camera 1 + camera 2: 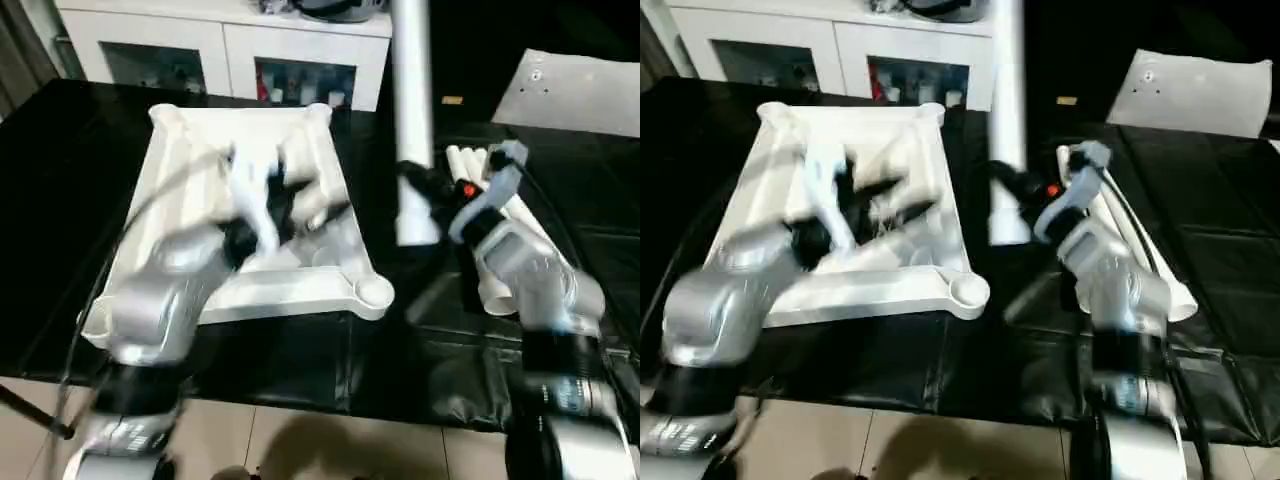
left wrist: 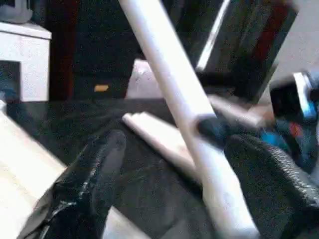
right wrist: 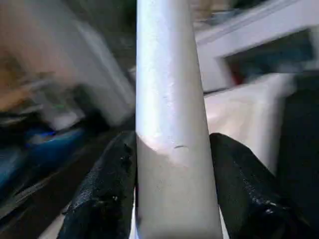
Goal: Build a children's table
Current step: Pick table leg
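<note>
Black mat [image 1: 300, 360] around tabletop [image 1: 330, 290] edges

You're looking at a home-like room set up for a robot trial: white glass-door cabinets [image 1: 225, 55] stand against the wall, pale floor tiles [image 1: 300, 440] show in front, and black sheeting [image 1: 300, 360] covers the work surface.

White glass-door cabinets [image 1: 225, 50] stand behind the black mat [image 1: 300, 350], beside a flat sheet [image 1: 575, 92].
</note>
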`<state>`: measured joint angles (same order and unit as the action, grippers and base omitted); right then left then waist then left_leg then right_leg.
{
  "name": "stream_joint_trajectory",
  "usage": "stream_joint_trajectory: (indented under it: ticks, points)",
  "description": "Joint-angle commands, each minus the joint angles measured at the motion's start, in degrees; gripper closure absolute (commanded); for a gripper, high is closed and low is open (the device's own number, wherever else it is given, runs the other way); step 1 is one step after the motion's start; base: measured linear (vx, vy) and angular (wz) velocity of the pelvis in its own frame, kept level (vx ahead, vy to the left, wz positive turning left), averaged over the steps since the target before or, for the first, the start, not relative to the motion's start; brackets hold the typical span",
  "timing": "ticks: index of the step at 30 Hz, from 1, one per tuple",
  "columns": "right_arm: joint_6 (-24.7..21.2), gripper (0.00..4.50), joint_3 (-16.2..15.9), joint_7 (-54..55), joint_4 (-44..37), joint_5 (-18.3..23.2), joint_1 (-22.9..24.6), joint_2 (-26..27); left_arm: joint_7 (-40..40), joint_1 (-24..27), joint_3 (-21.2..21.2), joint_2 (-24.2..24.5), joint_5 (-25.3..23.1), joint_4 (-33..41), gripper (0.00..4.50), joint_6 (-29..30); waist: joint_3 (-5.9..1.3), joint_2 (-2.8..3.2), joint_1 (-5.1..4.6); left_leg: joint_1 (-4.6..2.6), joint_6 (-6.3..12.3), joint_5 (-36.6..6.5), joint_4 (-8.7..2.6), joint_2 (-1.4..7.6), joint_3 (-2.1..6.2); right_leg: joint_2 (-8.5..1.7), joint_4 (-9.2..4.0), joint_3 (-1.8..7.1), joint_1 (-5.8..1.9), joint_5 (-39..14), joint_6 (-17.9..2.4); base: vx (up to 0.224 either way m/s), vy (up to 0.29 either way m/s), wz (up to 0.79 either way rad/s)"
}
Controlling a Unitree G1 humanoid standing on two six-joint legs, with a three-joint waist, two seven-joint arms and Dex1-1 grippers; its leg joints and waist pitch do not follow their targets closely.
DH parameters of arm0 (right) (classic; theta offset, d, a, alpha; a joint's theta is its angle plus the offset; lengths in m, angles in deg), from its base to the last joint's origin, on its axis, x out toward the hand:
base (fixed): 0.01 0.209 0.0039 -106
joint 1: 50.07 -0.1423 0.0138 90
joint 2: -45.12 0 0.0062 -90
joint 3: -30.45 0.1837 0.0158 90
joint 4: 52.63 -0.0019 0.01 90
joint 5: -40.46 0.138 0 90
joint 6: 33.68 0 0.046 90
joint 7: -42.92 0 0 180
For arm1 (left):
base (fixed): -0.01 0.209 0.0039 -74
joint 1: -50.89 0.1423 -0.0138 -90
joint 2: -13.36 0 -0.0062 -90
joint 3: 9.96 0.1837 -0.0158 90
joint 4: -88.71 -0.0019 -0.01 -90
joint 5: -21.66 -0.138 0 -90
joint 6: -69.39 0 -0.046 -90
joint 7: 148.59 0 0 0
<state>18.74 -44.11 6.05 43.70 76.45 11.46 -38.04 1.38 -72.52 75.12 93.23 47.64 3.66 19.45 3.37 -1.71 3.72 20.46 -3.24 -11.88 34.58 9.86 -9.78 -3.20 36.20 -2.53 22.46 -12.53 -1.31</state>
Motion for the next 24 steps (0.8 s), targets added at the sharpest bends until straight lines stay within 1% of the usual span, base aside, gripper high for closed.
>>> stream_joint_trajectory:
  ticks: [1,2,3,4,5,6,7,9,11,14,15,17,19,21,22,23,24]
  points:
    - [-1.6,2.66,-0.4,-3.1,-3.2,2.5,1.1,-0.9,1.3,-2.0,-1.8,-1.0,3.1,-0.9,0.42,1.3,-4.06,-0.19,0.34,0.03,4.36,-0.9,-3.36,2.76,0.71,-4.4,-3.58,2.73,-3.9,3.7,-15.1,0.0,0.0,0.0]
    - [-2.8,2.66,-1.3,-5.9,-5.3,4.1,3.0,-1.4,2.1,-3.8,-3.6,-2.4,6.1,-1.9,0.26,2.6,-4.03,-0.39,0.38,0.04,4.37,-0.7,-3.31,2.71,0.64,-4.41,-3.64,2.74,-3.87,2.9,-14.9,0.0,0.0,0.0]
    - [-2.8,2.66,-1.3,-5.9,-5.4,4.1,3.1,-1.4,2.2,-3.8,-3.6,-2.5,6.1,-1.9,0.13,2.6,-3.97,-0.31,0.52,0.11,4.4,-0.9,-3.24,2.58,0.55,-4.47,-3.69,2.78,-3.96,2.6,-14.8,0.0,0.0,0.0]
    - [-3.2,2.66,-1.7,-6.9,-6.2,4.7,3.8,-1.5,2.4,-4.4,-4.3,-3.0,7.3,-2.1,0.07,3.2,-3.98,-0.3,0.7,0.06,4.48,-0.7,-3.21,2.7,0.64,-4.5,-3.68,2.77,-3.86,2.2,-14.7,0.0,0.0,0.0]
    - [-3.7,2.66,-2.2,-7.9,-7.1,5.4,4.5,-1.7,2.7,-5.0,-5.2,-3.8,8.7,-2.2,0.07,4.2,-3.98,-0.34,0.71,0.06,4.59,-0.6,-3.21,2.68,0.63,-4.51,-3.71,2.74,-3.81,2.1,-14.8,0.0,0.0,0.0]
    - [-4.1,2.66,-2.6,-8.5,-7.8,5.9,5.0,-1.8,2.8,-5.4,-5.9,-4.4,9.9,-2.2,0.06,4.6,-3.96,-0.44,0.7,0.26,4.75,-0.3,-3.26,2.69,0.73,-4.53,-3.72,2.7,-3.89,1.8,-14.6,0.0,0.0,0.0]
    - [-4.5,2.66,-3.2,-9.1,-9.0,7.0,5.8,-1.8,3.1,-6.1,-6.9,-5.4,11.9,-2.1,0.06,5.8,-3.93,-0.42,0.86,0.17,4.8,-0.3,-3.2,2.66,0.67,-4.59,-3.84,2.74,-3.77,1.3,-14.3,0.0,0.0,0.0]
    - [-4.6,2.66,-3.4,-9.2,-9.4,7.4,6.0,-1.9,3.2,-6.3,-7.1,-5.6,12.3,-2.1,0.06,6.1,-3.89,-0.39,0.96,0.18,4.69,-0.4,-3.25,2.67,0.71,-4.55,-3.97,2.7,-3.68,0.1,-14.0,0.0,0.0,0.0]
    - [-4.6,2.66,-3.6,-9.4,-9.9,7.9,6.3,-1.9,3.5,-6.4,-7.4,-6.1,13.2,-2.0,0.06,6.5,-3.85,-0.28,1.1,0.09,4.22,-0.8,-3.28,2.7,0.7,-4.57,-4.17,2.71,-3.57,-1.4,-13.1,0.0,0.0,0.0]
    - [-4.9,2.66,-3.7,-9.8,-10.8,8.5,6.6,-1.7,3.6,-6.4,-7.8,-7.0,15.5,-1.9,0.06,6.7,-3.87,-0.29,1.34,0.07,3.79,-0.7,-3.31,2.7,0.71,-4.5,-4.16,2.72,-3.54,-1.5,-12.7,0.0,0.0,0.0]
    - [-4.9,2.66,-3.7,-9.8,-10.8,8.5,6.6,-1.7,3.6,-6.4,-7.8,-7.0,15.5,-1.9,0.34,6.7,-3.88,-0.32,1.41,0.12,3.81,-0.5,-3.32,2.69,0.72,-4.48,-4.13,2.73,-3.56,-1.1,-12.7,0.0,0.0,0.0]
    - [-5.2,2.66,-3.8,-10.2,-11.2,9.1,6.8,-1.8,2.9,-6.0,-7.7,-7.3,16.2,-1.5,0.34,6.1,-3.87,-0.42,1.46,0.15,3.97,0.0,-3.36,2.71,0.76,-4.48,-4.04,2.7,-3.56,-0.3,-12.4,0.0,0.0,0.0]
    - [-5.3,2.66,-3.9,-10.3,-11.4,9.4,6.9,-1.9,2.6,-5.7,-7.7,-7.5,16.5,-1.3,0.54,5.9,-3.9,-0.41,1.48,0.16,4.11,0.1,-3.33,2.73,0.78,-4.5,-4.03,2.7,-3.59,-0.1,-12.3,0.0,0.0,0.0]
    - [-5.4,2.66,-3.9,-10.4,-11.5,9.8,6.9,-2.1,2.1,-5.5,-7.8,-7.6,16.9,-1.2,0.6,5.4,-3.87,-0.41,1.51,0.16,4.11,0.0,-3.34,2.69,0.76,-4.54,-4.09,2.7,-3.58,-0.3,-12.2,0.0,0.0,0.0]
    - [-5.5,2.66,-4.0,-10.5,-11.5,10.0,6.9,-2.1,1.8,-5.3,-8.0,-7.7,17.5,-1.1,0.7,5.2,-3.85,-0.39,1.51,0.19,4.04,-0.1,-3.38,2.71,0.76,-4.54,-4.13,2.7,-3.58,-0.5,-12.2,0.0,0.0,0.0]
    - [-5.7,2.66,-4.0,-10.7,-11.7,10.5,7.1,-2.3,0.8,-4.8,-8.1,-7.8,18.3,-0.8,0.84,4.8,-3.78,-0.58,1.51,0.22,3.81,-0.4,-3.41,2.65,0.72,-4.54,-4.24,2.69,-3.6,-1.5,-12.0,0.0,0.0,0.0]
    - [-5.8,2.66,-4.0,-10.9,-11.8,10.8,7.2,-2.4,0.4,-4.5,-8.1,-7.8,18.7,-0.8,0.98,4.8,-3.78,-0.51,1.5,0.22,3.67,-0.5,-3.41,2.68,0.74,-4.53,-4.24,2.7,-3.57,-1.9,-11.9,0.0,0.0,0.0]
